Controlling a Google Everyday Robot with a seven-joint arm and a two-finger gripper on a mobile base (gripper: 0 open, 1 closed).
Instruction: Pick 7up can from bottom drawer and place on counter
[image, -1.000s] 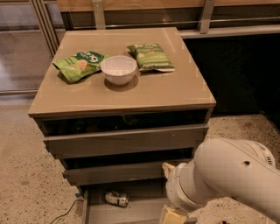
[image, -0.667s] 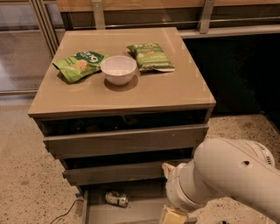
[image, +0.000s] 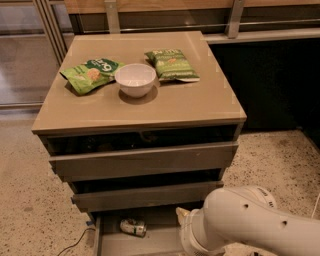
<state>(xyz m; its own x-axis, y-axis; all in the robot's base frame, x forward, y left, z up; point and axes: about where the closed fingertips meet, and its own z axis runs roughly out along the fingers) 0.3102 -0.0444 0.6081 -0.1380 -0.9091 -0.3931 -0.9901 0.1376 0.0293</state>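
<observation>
Starting nearest, we see the arm (image: 240, 225) bulking over the right of the open bottom drawer (image: 107, 240). The gripper (image: 183, 214) peeks out at the arm's edge, wide or narrow we cannot tell, and the 7up can (image: 133, 227) lies on its side on the drawer floor, apart from it. We judge a sideways nudge could roll the can away, and a lift could clip the jutting drawer above (image: 145, 196) before reaching the counter (image: 150, 107), where bowl (image: 135, 79) and bags (image: 172, 64) crowd the back.

Tan counter (image: 200, 107), green bags (image: 90, 74), white bowl (image: 135, 79), silvery can (image: 133, 227), white arm (image: 245, 225) hiding claw
</observation>
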